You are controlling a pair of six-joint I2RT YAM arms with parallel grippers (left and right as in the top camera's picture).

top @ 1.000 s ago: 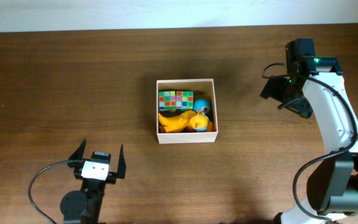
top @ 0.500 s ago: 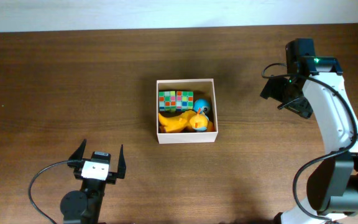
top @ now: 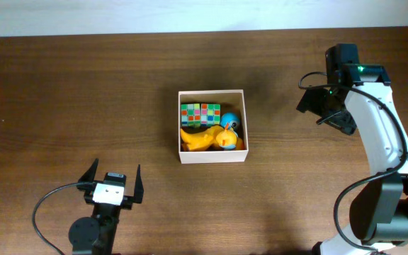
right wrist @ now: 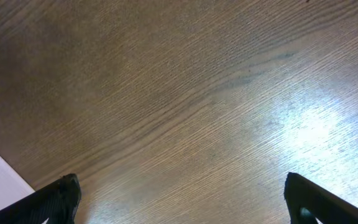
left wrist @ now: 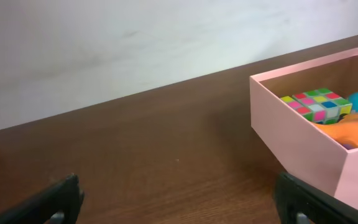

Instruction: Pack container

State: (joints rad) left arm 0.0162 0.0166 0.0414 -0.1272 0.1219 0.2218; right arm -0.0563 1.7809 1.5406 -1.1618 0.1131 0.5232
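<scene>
Both grippers stand wide apart and empty: the left gripper point(top: 114, 176) at the lower left of the overhead frame, its two dark fingers spread toward the box, and the right gripper point(top: 322, 108) at the upper right, whose own camera shows fingertips in the bottom corners, bare wood between them and part of the box at the left edge. Well apart from both, at the centre of the brown table point(top: 62, 92), sits the container point(top: 211, 159) – a shallow, open, thin-walled box holding a checkered cube point(top: 200, 114), a yellow toy point(top: 202, 138) and a blue ball point(top: 230, 120). The box looks light and its walls likely flex, so a hard squeeze across it could buckle them; pinching one wall over the rim at the bare upper side, clear of the toys, seems the safer hold. The toys look small, light and easy to grip. Hard to read: the yellow toy's exact shape and how much of the ball it covers. The left wrist view cuts the box off at its right edge, and from above the right gripper's dark fingers blur into the arm.
</scene>
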